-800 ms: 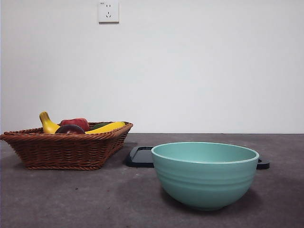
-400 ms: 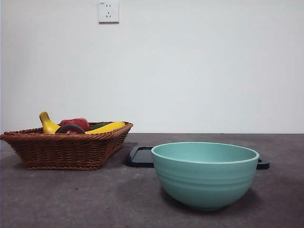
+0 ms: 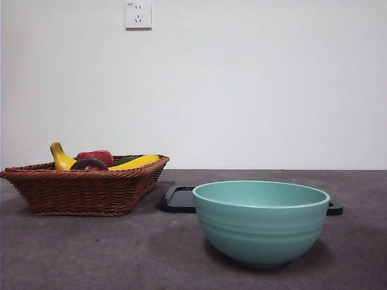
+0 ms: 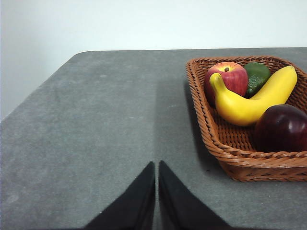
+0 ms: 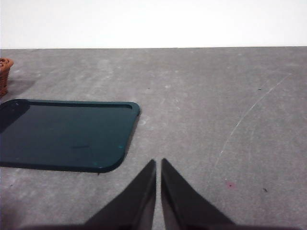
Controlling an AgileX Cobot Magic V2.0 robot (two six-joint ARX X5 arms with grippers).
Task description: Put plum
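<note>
Wicker basket (image 4: 225,148): your plum (image 4: 282,127) sits in it, dark maroon, against the near rim, just beside the yellow banana (image 4: 249,100), with the red apple (image 4: 229,76) and a green fruit (image 4: 258,75) behind.
Change: nothing has shifted across the last second; front view matches frame for frame, so you have not started the reach and the plum is still untouched.
Left gripper (image 4: 157,191): jaws pressed narrow, nearly together, empty, over bare bench (image 4: 96,124) beside the basket.
Right gripper (image 5: 158,191): jaws likewise nearly closed, empty, near the dark tray (image 5: 62,132).
Bowl (image 3: 261,220): teal, empty as far as you can see, standing in front of the tray, apart from the basket.
Room: open bench between basket and bowl; watch the wicker rim when you dip in, and you will need to spread the jaws first.
</note>
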